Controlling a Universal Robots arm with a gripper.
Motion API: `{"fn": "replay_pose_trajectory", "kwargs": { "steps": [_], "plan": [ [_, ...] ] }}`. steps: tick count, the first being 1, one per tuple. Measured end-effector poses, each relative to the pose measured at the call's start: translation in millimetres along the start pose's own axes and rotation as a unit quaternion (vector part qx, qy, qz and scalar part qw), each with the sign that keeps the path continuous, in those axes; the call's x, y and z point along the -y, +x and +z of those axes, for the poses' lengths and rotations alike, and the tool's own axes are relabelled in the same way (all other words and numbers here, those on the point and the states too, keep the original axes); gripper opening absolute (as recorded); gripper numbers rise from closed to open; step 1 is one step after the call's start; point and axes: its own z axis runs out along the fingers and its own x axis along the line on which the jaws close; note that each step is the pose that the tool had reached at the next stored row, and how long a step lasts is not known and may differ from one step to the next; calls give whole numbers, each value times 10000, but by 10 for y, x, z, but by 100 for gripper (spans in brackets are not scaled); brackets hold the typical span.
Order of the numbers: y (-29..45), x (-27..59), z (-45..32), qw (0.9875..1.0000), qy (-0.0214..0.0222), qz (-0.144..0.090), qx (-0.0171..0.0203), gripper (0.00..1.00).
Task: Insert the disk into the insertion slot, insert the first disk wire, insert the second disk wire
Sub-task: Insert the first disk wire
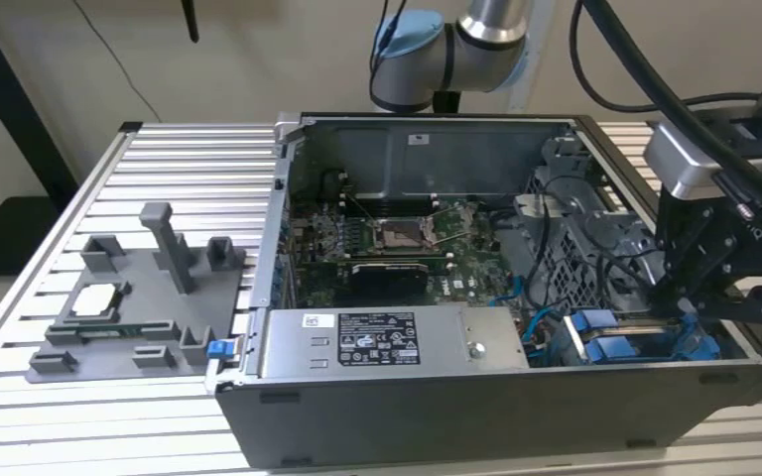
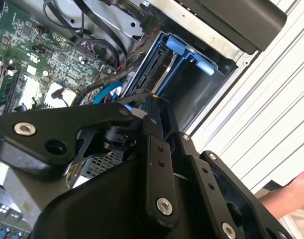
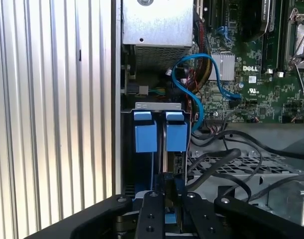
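The disk (image 3: 165,159) stands on edge in the insertion slot (image 3: 159,105) at the case's corner on the exterior view's right. Its blue carrier tabs (image 3: 145,132) lie at the end towards the power-supply box. My gripper (image 3: 170,191) is at the disk's opposite end, fingers close together and shut on that end. In the second wrist view the blue-framed disk (image 2: 164,62) runs from its tab into my gripper (image 2: 151,99). The exterior view has my gripper (image 1: 683,315) just beyond the disk (image 1: 613,347). A blue cable (image 3: 189,74) curves past the slot; its end is hidden.
The silver power-supply box (image 1: 381,342) lies beside the slot, with the motherboard (image 1: 395,238) behind it. Black cables (image 3: 226,154) cross the perforated cage (image 3: 241,169). A grey fixture (image 1: 143,297) sits on the slatted table. A person's hand (image 2: 291,194) is near the table edge.
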Motion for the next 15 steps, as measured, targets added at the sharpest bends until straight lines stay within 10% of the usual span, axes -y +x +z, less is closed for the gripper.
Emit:
{"fn": "replay_pose_trajectory", "kwargs": {
  "steps": [5,15],
  "plan": [
    [4,68,43,10000,0,1,21,0],
    [1,195,147,9998,5,72,211,0]
  ]
}}
